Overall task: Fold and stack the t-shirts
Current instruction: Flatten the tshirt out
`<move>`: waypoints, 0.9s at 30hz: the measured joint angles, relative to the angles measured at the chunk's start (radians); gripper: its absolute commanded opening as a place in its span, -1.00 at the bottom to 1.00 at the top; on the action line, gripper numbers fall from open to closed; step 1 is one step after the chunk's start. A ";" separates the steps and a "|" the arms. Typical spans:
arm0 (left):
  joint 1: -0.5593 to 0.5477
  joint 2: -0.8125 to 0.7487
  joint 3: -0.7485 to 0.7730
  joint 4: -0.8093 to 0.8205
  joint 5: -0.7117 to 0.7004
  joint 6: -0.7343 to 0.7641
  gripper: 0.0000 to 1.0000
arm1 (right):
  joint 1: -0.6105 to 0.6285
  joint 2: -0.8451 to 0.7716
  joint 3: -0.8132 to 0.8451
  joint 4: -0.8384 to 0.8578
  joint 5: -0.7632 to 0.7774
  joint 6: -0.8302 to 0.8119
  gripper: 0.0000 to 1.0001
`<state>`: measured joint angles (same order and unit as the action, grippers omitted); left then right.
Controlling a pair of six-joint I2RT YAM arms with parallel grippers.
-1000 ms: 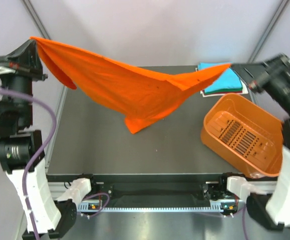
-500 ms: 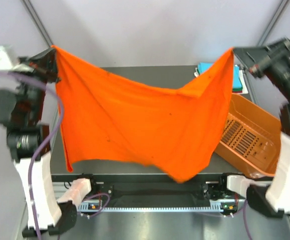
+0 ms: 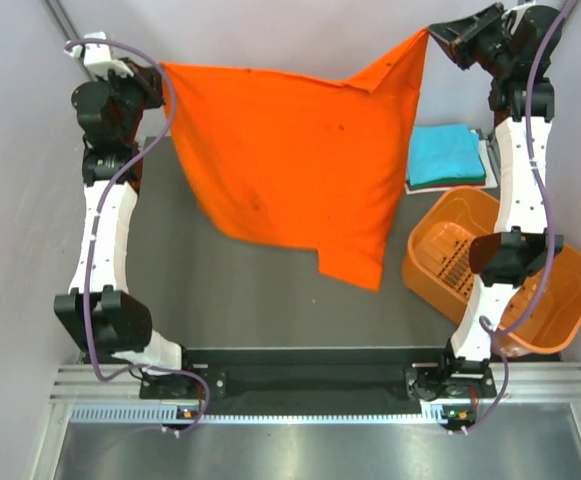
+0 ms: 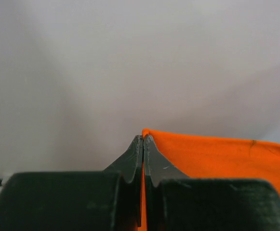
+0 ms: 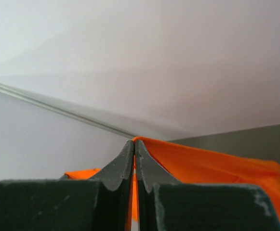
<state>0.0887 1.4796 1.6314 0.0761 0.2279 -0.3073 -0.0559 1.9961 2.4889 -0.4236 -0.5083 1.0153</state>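
Both arms reach high and hold the orange t-shirt (image 3: 290,170) spread out in the air, so the step in hand looks like opening the shirt out ahead of laying it down; no fold has been made in it yet. The left gripper (image 3: 156,76) is pinched fully closed on one top corner, and in its wrist view the cloth comes out from between the fingertips (image 4: 154,161) and runs off to their right. The right gripper (image 3: 436,34) is clamped just as tightly on the other top corner, with cloth spilling to the right of its fingers. Between the two pairs of fingers the upper edge dips a little. The body hangs below them as a slanted sheet, its lowest corner on the right fingers' side, over the table (image 3: 240,300); whether it touches I cannot tell. Below the right fingers lies the turquoise t-shirt (image 3: 448,155), folded square, and lower again the basket (image 3: 560,300). The next move probably calls for both pairs of fingers to descend together, keeping that edge taut. The hem should land first and the shirt settle flat beside the stack, clear of the basket, before either grip lets go.
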 measured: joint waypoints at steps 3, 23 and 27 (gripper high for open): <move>-0.002 0.063 0.052 0.063 0.015 0.022 -1.00 | -0.014 0.008 -0.009 0.057 0.002 0.046 -1.00; -0.009 -0.556 -0.754 0.318 -0.037 0.316 -1.00 | -0.018 -0.740 -1.053 0.113 0.016 -0.268 -1.00; -0.012 -0.667 -0.893 0.204 -0.098 0.394 -1.00 | -0.014 -0.835 -1.300 0.044 0.013 -0.336 -1.00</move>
<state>0.0769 0.8124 0.7387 0.2802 0.1299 0.0872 -0.0696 1.1614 1.1885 -0.3794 -0.4950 0.6796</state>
